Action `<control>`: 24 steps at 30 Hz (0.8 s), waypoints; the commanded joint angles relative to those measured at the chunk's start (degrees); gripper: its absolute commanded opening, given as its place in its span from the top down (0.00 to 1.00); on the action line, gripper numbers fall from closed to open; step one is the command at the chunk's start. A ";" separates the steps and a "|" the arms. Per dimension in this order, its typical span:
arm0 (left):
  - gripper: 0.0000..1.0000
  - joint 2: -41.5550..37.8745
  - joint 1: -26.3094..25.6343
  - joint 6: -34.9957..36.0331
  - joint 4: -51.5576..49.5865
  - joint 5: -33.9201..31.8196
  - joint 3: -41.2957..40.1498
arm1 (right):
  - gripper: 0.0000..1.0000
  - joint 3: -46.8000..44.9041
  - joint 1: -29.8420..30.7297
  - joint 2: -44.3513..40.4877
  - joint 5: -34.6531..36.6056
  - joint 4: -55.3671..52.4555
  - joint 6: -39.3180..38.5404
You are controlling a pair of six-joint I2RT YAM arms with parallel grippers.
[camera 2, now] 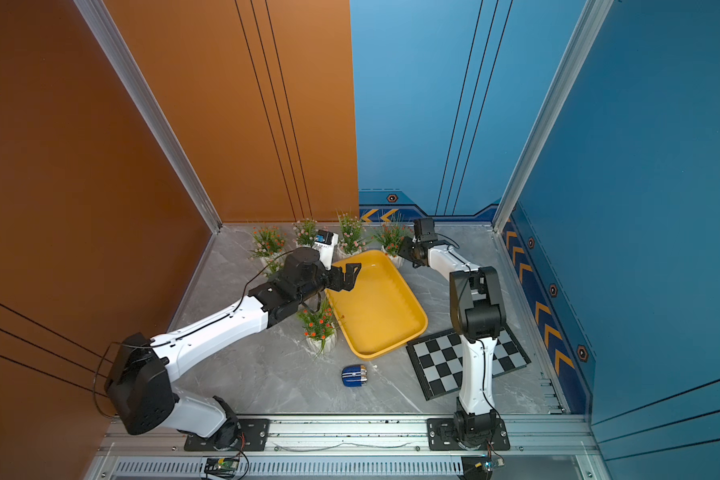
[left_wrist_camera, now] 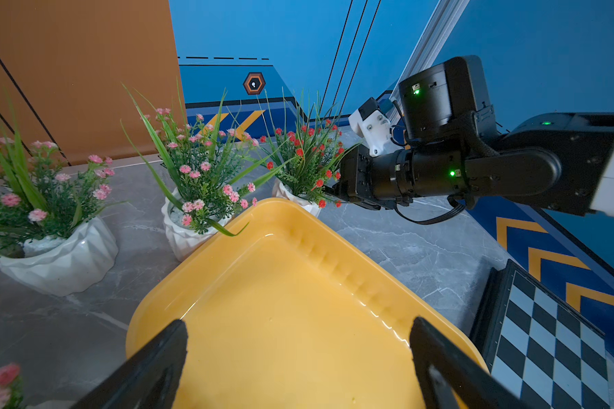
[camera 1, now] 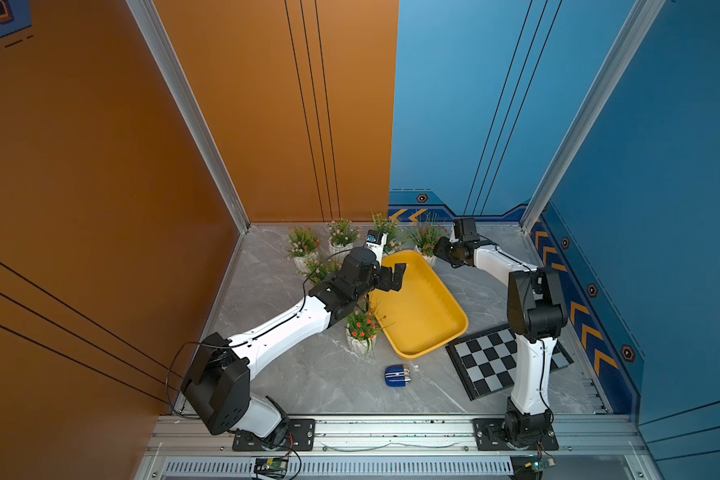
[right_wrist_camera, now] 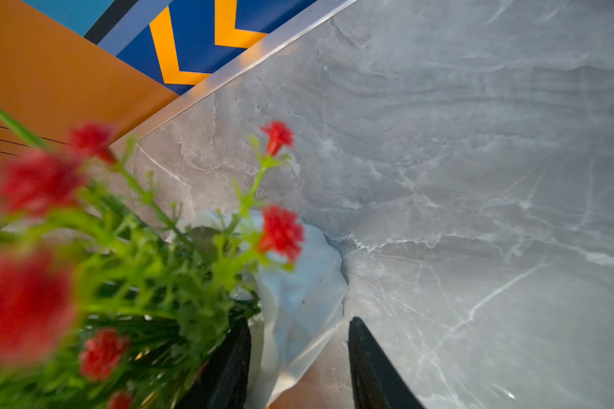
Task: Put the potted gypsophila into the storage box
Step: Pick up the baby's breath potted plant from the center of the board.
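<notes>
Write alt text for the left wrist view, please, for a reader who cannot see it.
The open left gripper hangs over the shallow yellow plastic storage box. Beyond it stand pink-flowered plants in white faceted pots, and the right gripper reaches into a red-flowered potted gypsophila; a black-and-grey checkered board lies alongside.

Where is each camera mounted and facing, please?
Top views: high above the front rail, looking down and back; left arm and right arm whole, left claw over the storage box, right claw at a red-flowered pot.
Left wrist: on the left arm, looking across the box at the red-flowered pot; its open claw's fingers show.
Right wrist: on the right arm, looking down at that pot's rim between its fingers.
Shared: left wrist and top views show the right claw at that pot.
</notes>
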 commanded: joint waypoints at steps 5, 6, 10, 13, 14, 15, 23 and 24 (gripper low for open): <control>0.02 -1.65 -0.46 -0.58 1.24 -1.25 -1.17 | 0.65 2.99 0.93 1.94 5.98 -9.26 -2.01; 0.02 -1.65 -0.49 -0.59 1.19 -1.28 -1.28 | 0.66 4.01 1.09 2.39 7.28 -11.18 -2.36; 0.02 -2.14 -0.65 -0.54 1.19 -1.81 -1.87 | 0.76 7.25 1.51 4.26 10.04 -15.97 -3.32; 0.02 -2.36 -0.64 -0.46 1.23 -2.05 -2.12 | 0.81 7.61 1.61 4.46 10.37 -16.76 -2.98; 0.02 -2.32 -0.66 -0.42 1.15 -2.11 -2.17 | 0.83 7.44 1.72 4.37 10.56 -16.83 -2.96; 0.02 -2.30 -0.61 -0.29 1.07 -2.09 -2.11 | 0.85 7.46 1.69 4.17 10.84 -16.93 -2.96; 0.02 -2.42 -0.75 -0.11 0.83 -1.86 -1.95 | 0.98 7.28 1.71 -1.18 12.17 -16.93 -5.10; 0.02 -2.58 -0.75 -0.10 0.86 -1.82 -2.10 | 0.99 7.24 1.76 -2.29 12.58 -16.93 -5.58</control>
